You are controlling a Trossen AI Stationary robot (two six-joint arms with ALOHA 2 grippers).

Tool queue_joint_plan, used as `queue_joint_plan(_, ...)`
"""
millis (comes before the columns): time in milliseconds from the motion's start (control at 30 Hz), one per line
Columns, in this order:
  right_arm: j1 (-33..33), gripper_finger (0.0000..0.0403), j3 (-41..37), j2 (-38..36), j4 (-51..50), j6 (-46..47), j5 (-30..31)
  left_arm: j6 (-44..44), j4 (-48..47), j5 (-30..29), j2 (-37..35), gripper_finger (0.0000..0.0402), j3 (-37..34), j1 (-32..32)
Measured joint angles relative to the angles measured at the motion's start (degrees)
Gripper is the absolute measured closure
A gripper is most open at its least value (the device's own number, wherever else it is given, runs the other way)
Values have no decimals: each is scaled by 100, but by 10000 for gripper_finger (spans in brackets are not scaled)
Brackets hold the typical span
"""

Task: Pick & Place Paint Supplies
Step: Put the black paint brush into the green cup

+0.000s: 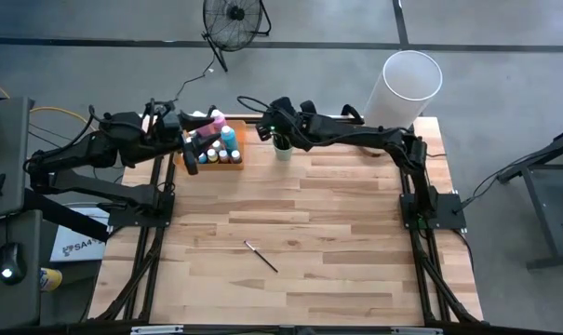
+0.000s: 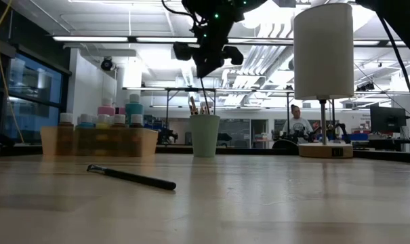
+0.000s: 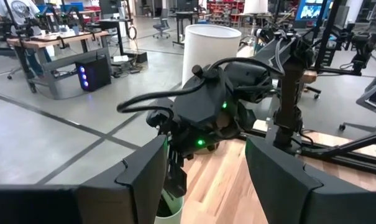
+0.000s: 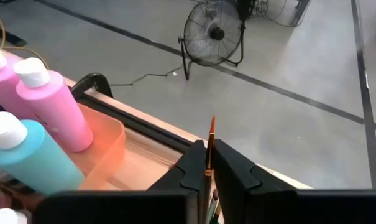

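Right pincer (image 1: 279, 127) sat upper centre of high view, above green cup (image 1: 282, 147), fingers pinched on thin brush (image 4: 209, 149) held upright. Cup stood just right of orange tray (image 1: 236, 159) holding paint bottles (image 1: 227, 140). Left pincer (image 1: 190, 154) spread, nothing between fingers, hovered at tray's left end. One dark-handled brush (image 1: 261, 256) lay alone mid-counter (image 1: 355, 242), well apart.

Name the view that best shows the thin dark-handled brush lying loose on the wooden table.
The low view: the thin dark-handled brush lies side-on, near the camera. The high view shows it as a small diagonal sliver. Neither wrist view catches it.
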Motion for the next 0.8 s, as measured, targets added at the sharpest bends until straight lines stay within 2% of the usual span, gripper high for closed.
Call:
queue_joint_plan(167,0,350,0,0,-10,17,0,-2,-112,4,0,186,0,0)
queue_joint_plan(467,80,335,-2,-100,-67,-33,-83,-126,-291,17,0,186,0,0)
queue_joint_plan(667,305,332,2,-797,-735,-448,-882,-161,-1431,684,197,186,2,2)
queue_joint_plan(800,481,332,0,-1364,-1543,-666,-1412,-124,-2267,1090,757,186,2,2)
